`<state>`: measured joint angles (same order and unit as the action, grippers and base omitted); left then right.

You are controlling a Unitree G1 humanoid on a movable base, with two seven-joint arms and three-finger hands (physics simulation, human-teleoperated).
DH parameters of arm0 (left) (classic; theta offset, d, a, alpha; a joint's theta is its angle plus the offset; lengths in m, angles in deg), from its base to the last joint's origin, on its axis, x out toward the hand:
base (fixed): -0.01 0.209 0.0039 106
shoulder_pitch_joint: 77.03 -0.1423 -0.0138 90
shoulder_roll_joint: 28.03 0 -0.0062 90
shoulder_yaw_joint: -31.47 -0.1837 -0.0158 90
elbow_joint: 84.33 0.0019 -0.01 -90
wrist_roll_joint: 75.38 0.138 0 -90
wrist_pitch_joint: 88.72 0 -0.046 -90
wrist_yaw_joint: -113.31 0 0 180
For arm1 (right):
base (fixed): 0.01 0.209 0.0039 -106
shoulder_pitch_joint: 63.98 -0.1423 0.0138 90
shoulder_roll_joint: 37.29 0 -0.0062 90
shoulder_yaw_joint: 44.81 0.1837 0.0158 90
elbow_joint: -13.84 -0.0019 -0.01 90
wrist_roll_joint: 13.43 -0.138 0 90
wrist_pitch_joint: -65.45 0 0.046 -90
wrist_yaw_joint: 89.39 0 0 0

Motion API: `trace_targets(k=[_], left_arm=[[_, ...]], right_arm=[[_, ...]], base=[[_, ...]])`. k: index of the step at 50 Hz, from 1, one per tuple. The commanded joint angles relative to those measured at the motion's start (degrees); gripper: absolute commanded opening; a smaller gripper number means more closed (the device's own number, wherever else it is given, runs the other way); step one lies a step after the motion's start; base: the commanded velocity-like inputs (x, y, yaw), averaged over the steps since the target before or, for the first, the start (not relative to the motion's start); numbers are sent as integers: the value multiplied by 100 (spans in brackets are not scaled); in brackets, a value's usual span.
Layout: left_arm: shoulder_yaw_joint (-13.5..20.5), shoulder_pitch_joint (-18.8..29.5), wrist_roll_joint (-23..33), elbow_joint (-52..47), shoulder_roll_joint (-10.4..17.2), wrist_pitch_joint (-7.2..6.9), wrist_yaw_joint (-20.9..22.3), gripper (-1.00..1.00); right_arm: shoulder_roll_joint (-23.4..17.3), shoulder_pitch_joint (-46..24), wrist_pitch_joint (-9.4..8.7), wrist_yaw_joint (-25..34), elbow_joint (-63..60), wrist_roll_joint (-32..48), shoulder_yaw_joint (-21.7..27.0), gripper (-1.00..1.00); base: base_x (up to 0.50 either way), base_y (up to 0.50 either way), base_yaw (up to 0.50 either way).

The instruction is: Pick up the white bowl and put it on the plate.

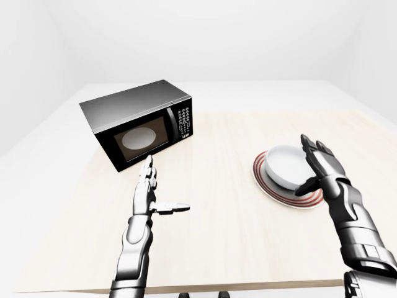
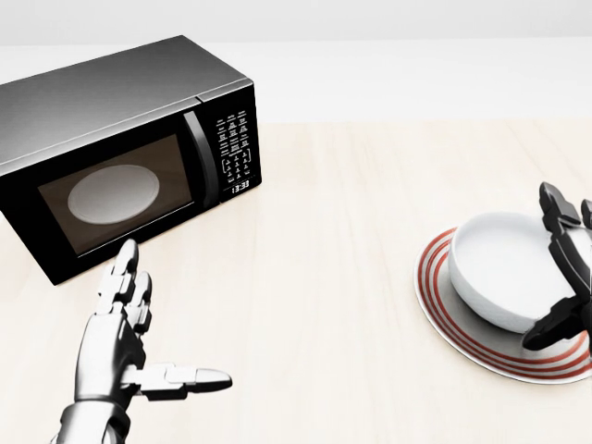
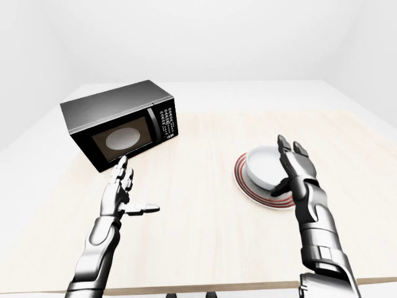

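White bowl (image 2: 504,277) sits upright on plate (image 2: 444,310); R hand (image 2: 564,268) fingers wide beside it, L hand (image 2: 125,338) fingers spread.

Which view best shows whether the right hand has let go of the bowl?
The left-eye view: the open right hand stands beside the white bowl on the plate. The head view crops it; the right-eye view partly overlaps it.

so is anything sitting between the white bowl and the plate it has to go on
Nothing visible does. The round white bowl already sits upright on the red-ringed white plate, with the open right robot hand just beside it. The black microwave and the open left robot hand are far off to the left.
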<state>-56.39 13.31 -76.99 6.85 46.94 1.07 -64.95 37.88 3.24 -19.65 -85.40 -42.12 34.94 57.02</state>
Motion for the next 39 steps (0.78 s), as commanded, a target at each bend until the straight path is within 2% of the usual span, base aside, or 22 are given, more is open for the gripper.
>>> trace_targets(k=[1,3,9,15,18,33,39], left_arm=[[7,25,-9,-41,4,-84,-6,100],[7,25,-9,-41,4,-84,-6,100],[7,25,-8,-41,4,-84,-6,100],[7,25,-8,-41,4,-84,-6,100],[7,25,-8,-41,4,-84,-6,100],[7,25,-8,-41,4,-84,-6,100],[7,25,-8,-41,4,-84,-6,100]], right_arm=[[-8,139,-220,1088,-1868,-302,501,100],[-30,134,-362,1292,-2196,-347,591,100],[0,212,-504,1540,-2716,-405,708,100],[-34,188,-901,2055,-3604,-560,919,100],[-72,161,-990,2203,-3857,-625,996,100],[-280,37,-990,2822,-5076,-983,1311,100],[-522,-155,-990,3168,-5713,-1237,1495,100]], base=[[0,0,0],[0,0,0],[0,0,0],[0,0,0],[0,0,0],[0,0,0],[0,0,0]])
